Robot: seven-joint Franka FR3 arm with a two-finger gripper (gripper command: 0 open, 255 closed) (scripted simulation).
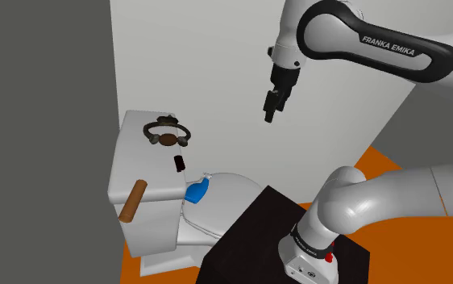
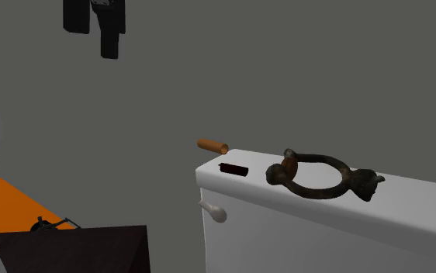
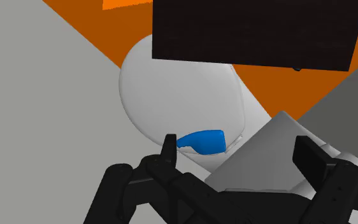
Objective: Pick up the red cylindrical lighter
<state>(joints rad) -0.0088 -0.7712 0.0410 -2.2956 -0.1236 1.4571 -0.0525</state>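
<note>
Gripper (image 1: 272, 109) hangs up high, fingers spread wide, nothing in them. The dark red lighter (image 1: 180, 164) lies on the toilet tank lid (image 1: 136, 165) — about 8 o'clock from the gripper in the shoulder view. It's probably light, stiff and rolly — pinch mid-barrel.

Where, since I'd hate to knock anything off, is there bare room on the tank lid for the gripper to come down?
Bare: the tank lid between the dark ring and the brown cylinder, and its end beyond the ring. Crowded: the front edge, where the dark red lighter lies near the ring, a blue object below.
</note>
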